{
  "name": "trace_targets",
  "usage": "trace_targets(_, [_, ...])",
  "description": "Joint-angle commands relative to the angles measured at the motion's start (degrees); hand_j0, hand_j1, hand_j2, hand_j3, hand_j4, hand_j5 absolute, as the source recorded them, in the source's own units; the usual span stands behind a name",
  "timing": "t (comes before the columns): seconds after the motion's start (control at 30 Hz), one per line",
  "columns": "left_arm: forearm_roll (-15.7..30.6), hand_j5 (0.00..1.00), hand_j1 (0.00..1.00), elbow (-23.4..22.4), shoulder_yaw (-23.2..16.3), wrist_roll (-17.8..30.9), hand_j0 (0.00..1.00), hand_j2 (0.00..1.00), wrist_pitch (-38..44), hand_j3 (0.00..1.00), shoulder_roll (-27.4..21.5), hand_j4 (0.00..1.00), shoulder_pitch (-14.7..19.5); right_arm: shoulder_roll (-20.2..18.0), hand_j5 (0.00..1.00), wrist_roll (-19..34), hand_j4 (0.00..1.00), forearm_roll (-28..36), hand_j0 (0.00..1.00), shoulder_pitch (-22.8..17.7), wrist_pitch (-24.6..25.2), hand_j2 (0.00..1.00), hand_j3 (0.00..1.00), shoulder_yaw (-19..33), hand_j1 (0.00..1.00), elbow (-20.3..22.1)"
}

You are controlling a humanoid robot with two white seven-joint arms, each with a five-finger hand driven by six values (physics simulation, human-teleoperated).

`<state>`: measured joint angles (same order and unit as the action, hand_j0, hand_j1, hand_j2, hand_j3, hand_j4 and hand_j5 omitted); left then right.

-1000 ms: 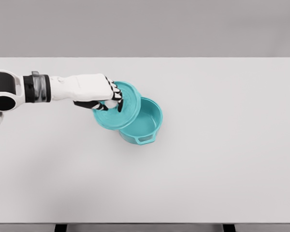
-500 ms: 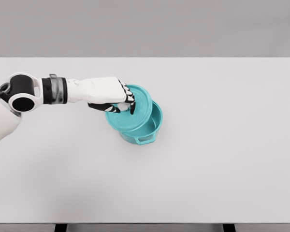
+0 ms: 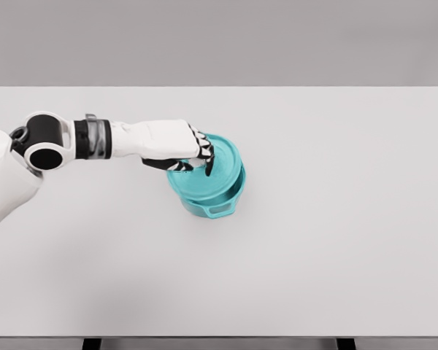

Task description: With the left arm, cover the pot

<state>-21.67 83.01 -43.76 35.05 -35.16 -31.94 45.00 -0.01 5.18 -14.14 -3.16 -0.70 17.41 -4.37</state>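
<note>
Your left hand [image 3: 182,149] was closed on the teal lid [image 3: 212,166], its dark fingers [image 3: 206,159] curled down over the lid's near-left part, where a knob would be, though the knob itself was hidden under them. The lid sat almost over the teal pot [image 3: 217,202], tilted a little and offset toward the left and back, so that a thin crescent of the pot's rim showed at the right and front. The pot's front handle [image 3: 220,211] stuck out clear of the lid. The pot stood on the white tabletop [image 3: 336,240], a little left of the middle. Whether the lid touched the rim anywhere, you could not tell from this view. By my reading, you had most of the job done: the lid was lifted, carried and nearly lined up. What was left for you was a small shift toward the right and front, a levelling, a lowering onto the rim, and then letting go. Your right arm was nowhere to be seen.
</note>
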Motion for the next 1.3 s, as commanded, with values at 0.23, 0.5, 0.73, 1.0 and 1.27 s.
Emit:
trace_targets(0.23, [0.2,0.53,0.53,0.0,-0.2,0.0,0.53,0.53,0.2,0.53,0.6,0.53,0.0,0.0,1.00,0.0,1.00,0.0,1.00,0.0,0.0,1.00,1.00,0.0,1.00,0.0])
trace_targets(0.5, [0.2,0.53,0.53,-0.1,-0.2,0.0,0.53,0.53,0.2,0.53,1.4,0.53,0.1,0.0,1.00,0.0,1.00,0.0,1.00,0.0,0.0,1.00,1.00,0.0,1.00,0.0])
trace_targets(0.73, [-0.5,0.53,0.53,-1.6,-0.2,0.0,0.53,0.53,0.2,0.53,1.9,0.53,0.1,0.0,1.00,0.0,1.00,0.0,1.00,0.0,0.0,1.00,1.00,0.0,1.00,0.0])
trace_targets(1.0, [-1.1,0.54,0.54,-2.7,-0.2,0.0,0.54,0.54,0.2,0.54,2.8,0.54,0.0,0.0,1.00,0.0,1.00,0.1,1.00,0.0,0.0,1.00,1.00,0.0,1.00,0.0])
trace_targets(1.27, [-1.4,0.61,0.61,-2.7,-0.2,0.0,0.61,0.61,0.2,0.61,3.3,0.61,-0.1,0.0,1.00,0.0,1.00,0.0,1.00,0.0,0.0,1.00,1.00,0.0,1.00,0.0])
